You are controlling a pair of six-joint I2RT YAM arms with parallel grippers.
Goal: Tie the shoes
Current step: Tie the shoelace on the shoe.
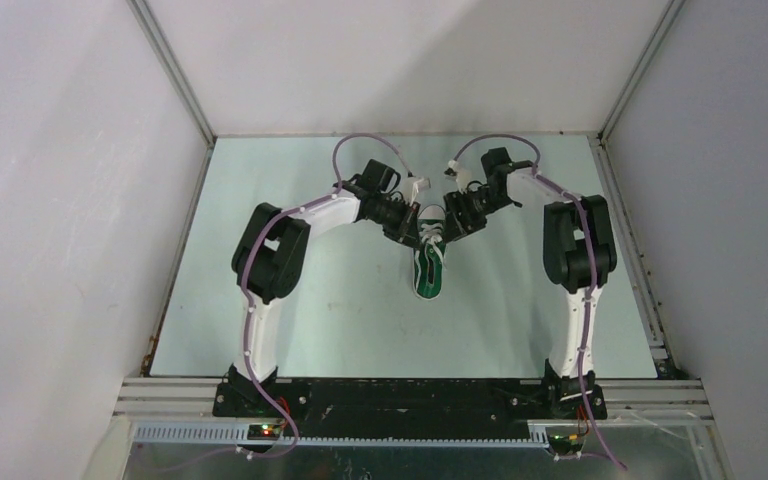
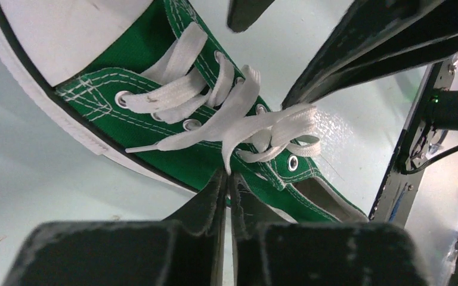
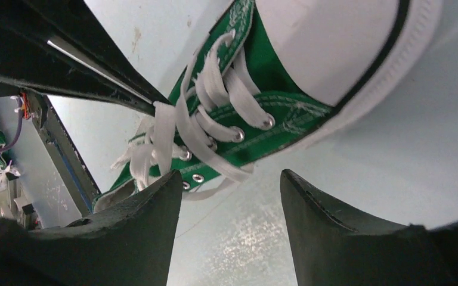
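At the left pincer (image 2: 226, 179): clenched, both fingers nearly together on one strand of the white laces (image 2: 238, 113), which runs straight up from the tips to the eyelets (image 2: 192, 124).

Right pincer (image 3: 231, 179): released, fingers spread wide, a loose white lace between them, not yet gripped. It sits low beside the laced part of the shoe, on the side opposite the left pincer.

Count:
- 2 arms, left arm (image 1: 270, 250) and right arm (image 1: 580, 245), with 1 pincer each, meeting over the shoe.
- 1 sneaker (image 1: 428, 270) on the counter (image 1: 310, 310).
- Exact number of loose lace strands: cannot tell, they overlap.

Sneaker appearance:
- Green canvas low-top with white stitching and metal eyelets.
- White toe cap (image 3: 328, 42).
- White rubber sole (image 2: 30, 89) with a dark stripe.
- Flat white laces, crossed over the tongue and loosely tangled near the opening.

Sneaker position: upright on its sole, mid-width of the counter, nearer the far edge than the near edge, toe toward the far edge.
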